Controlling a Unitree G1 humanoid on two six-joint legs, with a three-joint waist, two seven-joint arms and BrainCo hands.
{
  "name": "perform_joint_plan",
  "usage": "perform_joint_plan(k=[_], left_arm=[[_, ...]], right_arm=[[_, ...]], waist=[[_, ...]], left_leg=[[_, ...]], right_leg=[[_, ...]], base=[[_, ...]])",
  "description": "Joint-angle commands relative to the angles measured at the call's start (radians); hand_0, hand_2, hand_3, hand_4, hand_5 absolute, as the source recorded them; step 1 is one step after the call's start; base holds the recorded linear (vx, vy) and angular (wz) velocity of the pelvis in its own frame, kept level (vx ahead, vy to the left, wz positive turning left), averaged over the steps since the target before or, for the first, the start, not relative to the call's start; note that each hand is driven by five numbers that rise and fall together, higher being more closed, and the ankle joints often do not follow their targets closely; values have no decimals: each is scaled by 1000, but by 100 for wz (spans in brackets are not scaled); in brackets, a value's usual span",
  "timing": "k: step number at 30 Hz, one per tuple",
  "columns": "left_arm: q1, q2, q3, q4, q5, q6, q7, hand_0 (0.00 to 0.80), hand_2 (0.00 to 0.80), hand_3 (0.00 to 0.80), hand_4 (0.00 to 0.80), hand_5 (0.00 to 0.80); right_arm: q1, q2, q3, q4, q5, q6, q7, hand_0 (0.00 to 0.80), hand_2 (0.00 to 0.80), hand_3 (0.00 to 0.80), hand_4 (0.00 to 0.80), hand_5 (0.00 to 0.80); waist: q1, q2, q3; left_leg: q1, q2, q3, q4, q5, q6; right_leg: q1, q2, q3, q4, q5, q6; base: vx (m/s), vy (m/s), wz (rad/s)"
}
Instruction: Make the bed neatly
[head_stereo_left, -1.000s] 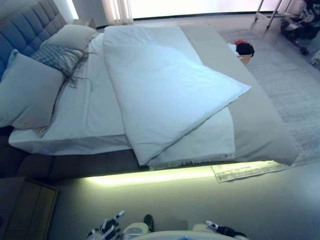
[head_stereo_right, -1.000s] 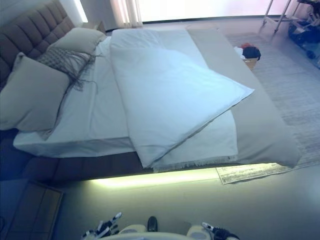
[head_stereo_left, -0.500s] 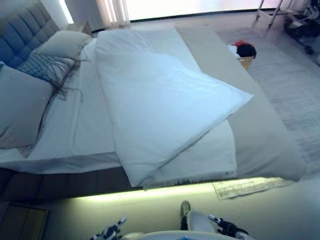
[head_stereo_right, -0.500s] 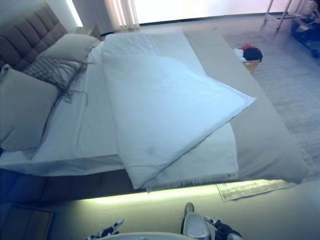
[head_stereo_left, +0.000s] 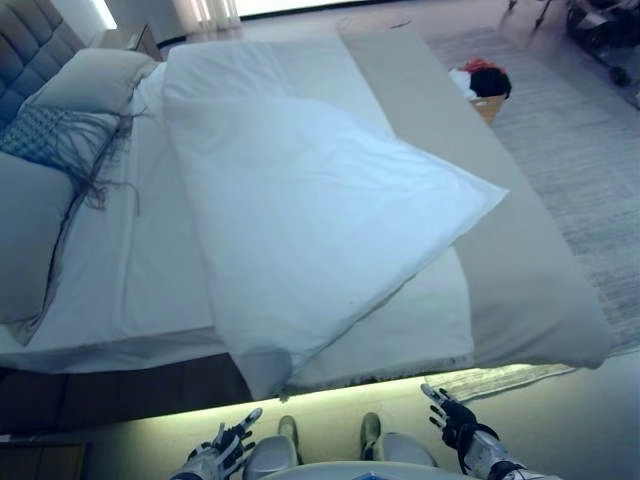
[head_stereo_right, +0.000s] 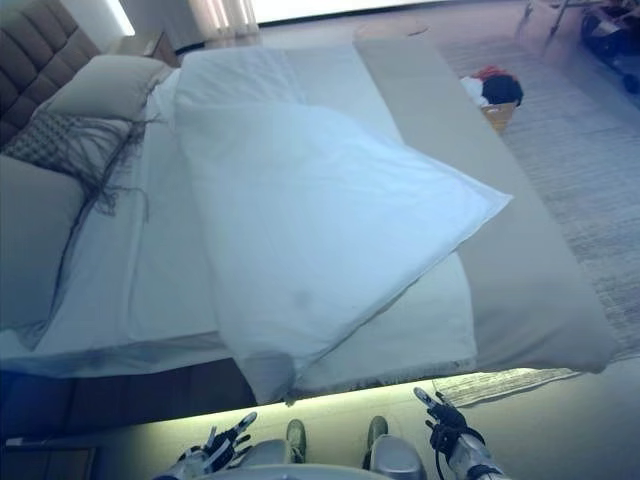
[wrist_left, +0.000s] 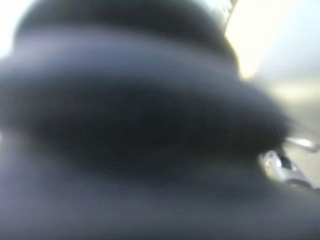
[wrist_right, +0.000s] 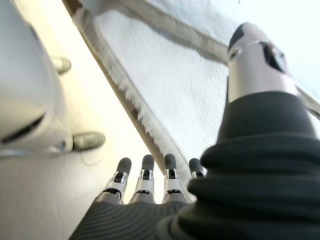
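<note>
The right hand (head_stereo_left: 452, 418) is hanging low at the near edge of the bed, fingers (wrist_right: 144, 172) stretched straight and spread, holding nothing, just short of the fringed hem of the white sheet (head_stereo_left: 420, 325). The left hand (head_stereo_left: 222, 455) is hovering at the same height on the other side, its fingers also splayed and empty; its own wrist view is showing only the dark cover, so nothing more can be read there.

The bed (head_stereo_left: 520, 250) is filling most of the room in front, its grey-beige cover lying smooth along the foot end. Across it a white duvet (head_stereo_left: 310, 220) is lying folded back on the diagonal, one corner pointing toward the foot end and another drooping over the near edge between the two hands. Toward the headboard (head_stereo_left: 30, 40), two big pillows (head_stereo_left: 85, 80) are sitting with a fringed grey cushion (head_stereo_left: 55, 135) between them. A pale rug (head_stereo_left: 590, 140) is spreading beyond the foot end of the bed, and a small basket (head_stereo_left: 485, 92) with dark and red cloth in it is standing beside the bed.
</note>
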Motion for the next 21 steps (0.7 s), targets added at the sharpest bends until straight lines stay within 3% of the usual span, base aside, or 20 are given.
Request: perform_joint_plan(k=[1,9,13,21], left_arm=[[-8,13,-22,8,-70,-19,-12,0,0,0,0,0],[-62,46,-49,-20,-123,-50,-68,0,0,0,0,0],[-125,58,-85,-33,-180,-58,-94,0,0,0,0,0],[-204,67,-116,-81,-308,-100,-129,0,0,0,0,0]], right_arm=[[-122,-12,-6,-46,43,-69,-31,0,0,0,0,0],[-275,-35,6,-41,192,75,83,0,0,0,0,0],[-404,-60,36,-37,214,140,60,0,0,0,0,0],[-583,-113,64,-21,245,200,24,0,0,0,0,0]], waist=[[26,-17,47],[71,-34,114],[91,-31,166],[135,-22,253]], left_leg=[[-79,-1,-30,140,-40,-13],[-251,17,-54,350,-97,-15],[-344,16,-70,400,-100,-12],[-477,-7,-87,444,-90,16]], right_leg=[[0,-134,22,32,26,77],[-102,-165,5,181,-21,58],[-198,-168,5,259,-35,50],[-384,-189,4,400,-45,52]], base=[[1,53,7],[-42,-17,8],[-166,12,20],[-107,49,17]])
